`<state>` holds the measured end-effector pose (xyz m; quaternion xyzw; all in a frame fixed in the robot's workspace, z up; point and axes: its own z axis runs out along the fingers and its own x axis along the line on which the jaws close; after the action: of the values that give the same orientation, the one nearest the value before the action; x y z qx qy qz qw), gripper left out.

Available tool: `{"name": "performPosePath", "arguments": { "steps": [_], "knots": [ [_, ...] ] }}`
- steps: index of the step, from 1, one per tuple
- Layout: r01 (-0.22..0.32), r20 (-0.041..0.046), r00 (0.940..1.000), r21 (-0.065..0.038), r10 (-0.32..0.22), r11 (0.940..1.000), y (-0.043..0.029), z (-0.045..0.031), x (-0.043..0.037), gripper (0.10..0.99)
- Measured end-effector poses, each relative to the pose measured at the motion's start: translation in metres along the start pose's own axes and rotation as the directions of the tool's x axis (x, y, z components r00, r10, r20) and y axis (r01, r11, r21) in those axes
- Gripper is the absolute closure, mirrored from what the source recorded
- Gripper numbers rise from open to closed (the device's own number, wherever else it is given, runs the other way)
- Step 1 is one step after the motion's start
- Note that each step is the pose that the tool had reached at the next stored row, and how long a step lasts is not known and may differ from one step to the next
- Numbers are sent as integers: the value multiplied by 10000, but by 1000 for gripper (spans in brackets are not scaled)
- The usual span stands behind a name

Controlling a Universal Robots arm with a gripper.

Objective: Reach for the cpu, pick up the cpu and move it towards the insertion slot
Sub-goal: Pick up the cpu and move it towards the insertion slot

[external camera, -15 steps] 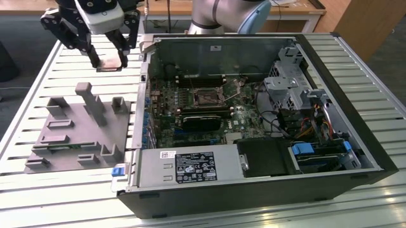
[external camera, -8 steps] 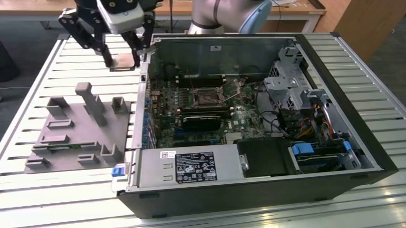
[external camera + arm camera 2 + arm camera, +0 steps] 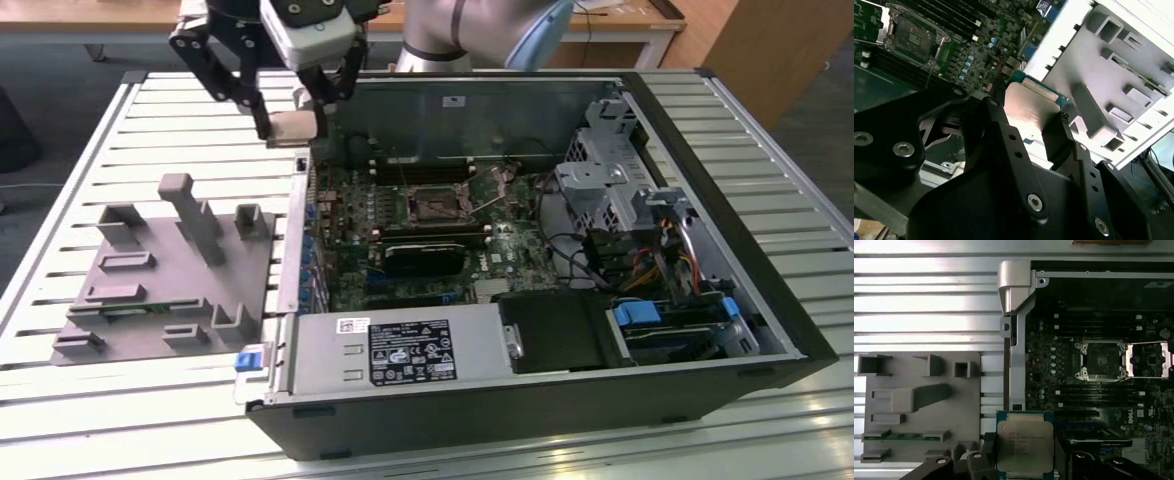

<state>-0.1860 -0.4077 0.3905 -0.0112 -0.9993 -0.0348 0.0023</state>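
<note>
My gripper is shut on the cpu, a small flat square chip with a silvery top. It holds the chip in the air over the far end of the left wall of the open computer case, toward the exterior view's left of the motherboard. In both wrist views the cpu sits clamped between the black fingers. The insertion slot is a square socket with a shiny frame and dark centre, lying uncovered on the motherboard. It is apart from the chip, further toward the exterior view's right.
A grey plastic fixture with blocks stands on the slatted table at the exterior view's left of the case. Inside the case are a long black heatsink block, a silver power supply, drive cages and cables.
</note>
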Motion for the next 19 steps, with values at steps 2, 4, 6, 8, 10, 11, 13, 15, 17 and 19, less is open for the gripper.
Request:
{"name": "performPosePath", "arguments": {
  "steps": [2, 4, 6, 8, 10, 11, 13, 15, 17, 19],
  "knots": [
    [-4, -1, 10000, 1, 4, 10000, 10, 2, -70, 541],
    [-5, -1, 10000, 1, 5, 10000, 25, 5, -130, 541],
    [-7, 0, 10000, 0, 7, 10000, 42, 9, -191, 541],
    [-10, 1, 10000, 0, 10, 10000, 55, 15, -254, 541],
    [-12, 0, 10000, 1, 12, 10000, 68, 21, -316, 541],
    [-13, 0, 10000, 1, 13, 10000, 76, 23, -345, 541],
    [-15, 1, 10000, 0, 15, 10000, 94, 29, -400, 541],
    [-17, 1, 10000, 0, 17, 10000, 113, 34, -452, 541],
    [-18, 1, 10000, 1, 18, 10000, 130, 38, -506, 541],
    [-24, 1, 10000, 1, 24, 10000, 143, 41, -566, 541]
  ]
}}
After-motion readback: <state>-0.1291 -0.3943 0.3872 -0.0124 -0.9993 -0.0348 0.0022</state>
